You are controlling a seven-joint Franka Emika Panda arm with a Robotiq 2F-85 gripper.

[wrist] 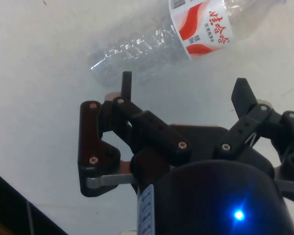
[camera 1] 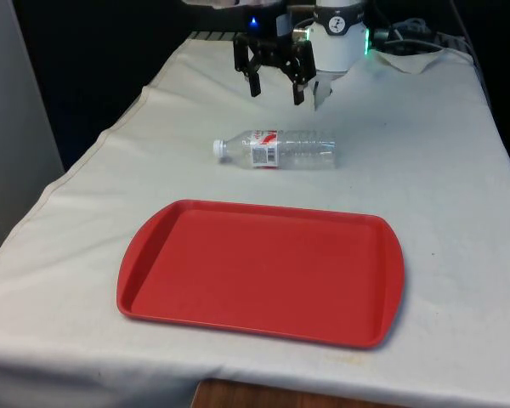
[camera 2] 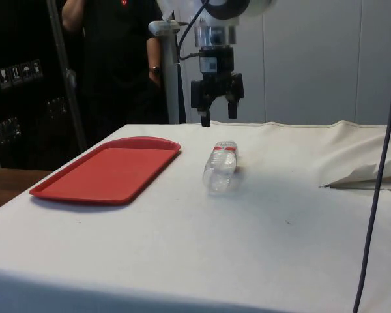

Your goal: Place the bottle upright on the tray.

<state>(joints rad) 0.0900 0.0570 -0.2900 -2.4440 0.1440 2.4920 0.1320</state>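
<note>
Bottle [camera 1: 279, 150] on its side, clear of the red tray [camera 1: 263, 270].
I see gripper [camera 1: 276, 89] spread, hovering above it.

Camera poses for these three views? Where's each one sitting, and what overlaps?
Front: across the table, facing the arm; claw open above the lying bottle, red tray nearer.
Side: from the table's edge; claw, bottle, tray, a person behind.
Wrist: on the arm, looking down past the claw at the bottle.
All share bottle and claw.

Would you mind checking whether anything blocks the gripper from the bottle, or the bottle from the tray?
Nothing visible does. The open gripper hangs above the lying bottle, and only bare cloth separates it from the red tray.
</note>
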